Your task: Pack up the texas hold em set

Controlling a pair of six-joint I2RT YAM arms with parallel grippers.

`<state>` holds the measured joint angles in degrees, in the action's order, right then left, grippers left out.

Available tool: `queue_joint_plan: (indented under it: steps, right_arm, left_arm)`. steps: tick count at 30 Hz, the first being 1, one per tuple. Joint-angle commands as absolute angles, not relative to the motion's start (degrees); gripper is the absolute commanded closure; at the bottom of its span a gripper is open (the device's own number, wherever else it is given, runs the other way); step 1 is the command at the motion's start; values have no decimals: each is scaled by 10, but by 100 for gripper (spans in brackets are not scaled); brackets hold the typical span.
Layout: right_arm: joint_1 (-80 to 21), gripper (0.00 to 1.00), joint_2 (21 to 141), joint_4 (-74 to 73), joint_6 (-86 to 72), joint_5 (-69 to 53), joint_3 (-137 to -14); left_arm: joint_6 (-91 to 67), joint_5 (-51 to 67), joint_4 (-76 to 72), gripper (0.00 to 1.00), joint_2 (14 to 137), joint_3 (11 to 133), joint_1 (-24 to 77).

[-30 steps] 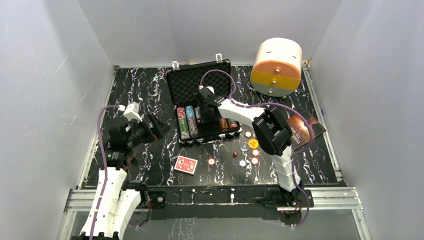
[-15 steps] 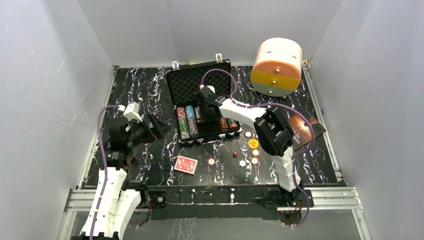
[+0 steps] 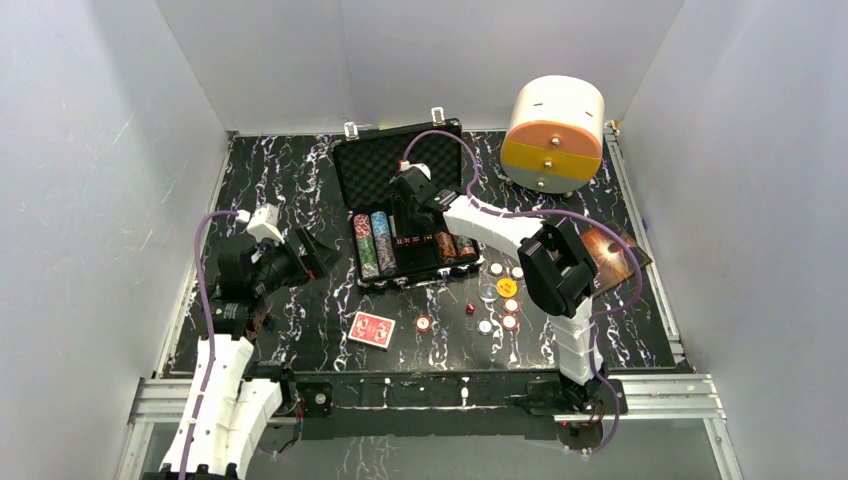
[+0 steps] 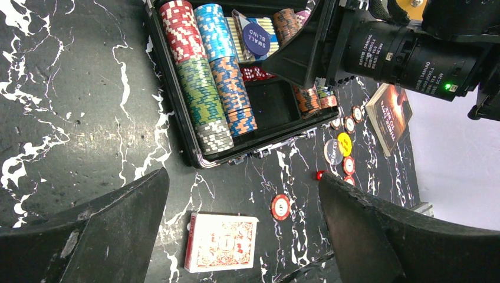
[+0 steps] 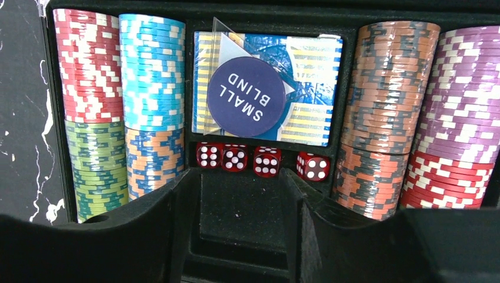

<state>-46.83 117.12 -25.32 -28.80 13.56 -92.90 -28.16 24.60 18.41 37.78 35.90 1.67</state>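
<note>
Step now: the game set is half packed. The black foam-lined case with silver latches (image 3: 400, 205) lies open on the black marble table (image 3: 290, 185), and some bits are not in it yet.
Left claw (image 4: 236, 233): wide open and holding nothing. It hangs to the left of the case.
Red-backed card deck (image 4: 221, 242): flat on the table, in front of the case. In the left wrist view it sits between the two fingers of the left claw, lower down.
Rows of striped poker chips (image 5: 121, 106): packed on edge in the case, some left of the middle slot, some right.
Four small red dice (image 5: 262, 160): in a line in the middle of the case, just beyond the right claw.
Right claw (image 5: 236, 218): part open and holding nothing, right over the empty middle slot.
Loose striped chips (image 3: 497, 305): on the table, in front of the case and to its right, with a yellow disc (image 3: 506, 287) and one red die (image 3: 469, 308).
Next move: I think the right claw should go and get a loose bit. It needs a careful pinch, because flat chips are hard to pick up.
</note>
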Motion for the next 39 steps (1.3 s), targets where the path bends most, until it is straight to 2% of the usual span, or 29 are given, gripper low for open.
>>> queue_joint_plan:
  steps: [1,9,24,25,27,29,39]
  right_arm:
    - [-467,38,1160,-235,-304,122,-926]
    - [-466,31,1170,-235,-313,109,-922]
    - [-466,25,1186,-233,-319,95,-923]
    - [-466,23,1186,-233,-319,95,-923]
    - [-466,10,1184,-231,-318,93,-919]
    - [-465,6,1181,-222,-319,88,-913]
    - [-461,9,1181,-199,-327,54,-904]
  left_arm:
    - [-283,250,191,1,374,367,14]
    - [-283,249,191,2,375,367,14]
    - [-282,249,192,2,376,367,14]
    - [-282,250,191,2,376,367,14]
    - [-282,249,192,2,376,367,14]
    - [-282,249,192,2,377,367,14]
    - [-282,248,192,2,377,367,15]
